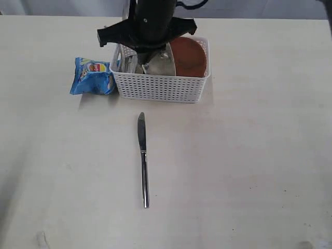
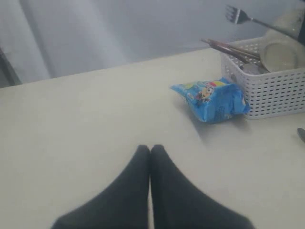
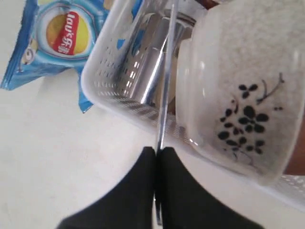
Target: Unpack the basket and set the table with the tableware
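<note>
My right gripper [image 3: 156, 150] is shut on the thin steel handle of the fork [image 3: 165, 71], just above the white basket [image 1: 161, 85]. In the left wrist view the fork [image 2: 238, 15] shows its tines raised over the basket [image 2: 271, 95]. The speckled bowl [image 3: 238, 86], steel cup [image 3: 143, 62], chopsticks [image 2: 228, 47] and brown plate [image 1: 188, 56] sit inside the basket. The knife [image 1: 143, 155] lies on the table [image 1: 249, 155] in front of the basket. My left gripper [image 2: 150, 149] is shut on nothing, high over the bare table [image 2: 86, 124]. No spoon shows.
A blue crisp bag [image 1: 93, 76] lies against the basket's left side. The right arm [image 1: 148, 26] covers the basket's back left part in the exterior view. A grey wall or curtain [image 2: 95, 33] stands past the table's far edge.
</note>
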Controlling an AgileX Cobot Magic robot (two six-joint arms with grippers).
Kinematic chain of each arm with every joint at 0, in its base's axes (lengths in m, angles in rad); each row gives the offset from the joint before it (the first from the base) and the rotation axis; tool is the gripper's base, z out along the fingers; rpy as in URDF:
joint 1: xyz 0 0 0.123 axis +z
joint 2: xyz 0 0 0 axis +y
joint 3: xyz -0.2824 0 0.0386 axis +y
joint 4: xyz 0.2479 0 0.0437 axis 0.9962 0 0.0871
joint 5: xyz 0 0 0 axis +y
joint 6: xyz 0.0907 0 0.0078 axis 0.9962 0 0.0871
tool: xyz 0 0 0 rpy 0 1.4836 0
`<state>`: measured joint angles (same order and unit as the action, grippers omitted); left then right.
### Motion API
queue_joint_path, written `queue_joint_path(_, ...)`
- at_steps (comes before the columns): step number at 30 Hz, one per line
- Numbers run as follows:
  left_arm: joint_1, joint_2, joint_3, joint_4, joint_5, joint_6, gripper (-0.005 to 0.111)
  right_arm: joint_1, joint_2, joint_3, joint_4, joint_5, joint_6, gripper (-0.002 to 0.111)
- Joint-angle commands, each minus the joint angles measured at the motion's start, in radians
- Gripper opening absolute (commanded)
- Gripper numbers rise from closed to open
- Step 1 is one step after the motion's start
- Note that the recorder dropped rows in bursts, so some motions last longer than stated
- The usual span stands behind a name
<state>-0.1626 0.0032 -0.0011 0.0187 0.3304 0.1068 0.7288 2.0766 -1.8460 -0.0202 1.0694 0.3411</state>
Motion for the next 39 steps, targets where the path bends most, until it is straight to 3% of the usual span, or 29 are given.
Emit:
queue_joint_path(1, -0.006, -0.003, 0.001, -0.003, -0.007, 0.002, 0.0, -0.007, -0.066, -0.001, -0.015, 0.067, -0.045, 0.0)
queue_joint_path(11, -0.006, -0.003, 0.001, 0.004, -0.007, 0.002, 0.0, -0.005, -0.226, 0.001, 0.048, 0.123, -0.079, 0.0)
queue_joint_path(15, -0.006, -0.003, 0.001, 0.004, -0.007, 0.002, 0.0, -0.005, -0.334, 0.091, 0.071, 0.124, -0.079, 0.0)
queue_joint_path(24, -0.006, -0.003, 0.001, 0.004, -0.007, 0.002, 0.0, 0.012, -0.716, 0.682, 0.244, -0.143, -0.075, 0.0)
queue_joint_path(31, -0.006, -0.003, 0.001, 0.004, -0.007, -0.001, 0.0, 0.103, -0.862, 1.131, 0.423, -0.418, -0.057, 0.0)
queue_joint_path(35, -0.006, -0.003, 0.001, 0.004, -0.007, -0.001, 0.0, 0.181, -0.804, 1.252, 0.509, -0.586, -0.084, 0.0)
queue_joint_path(39, -0.006, -0.003, 0.001, 0.004, -0.007, -0.001, 0.0, 0.23, -0.715, 1.253, 0.513, -0.675, -0.084, 0.0)
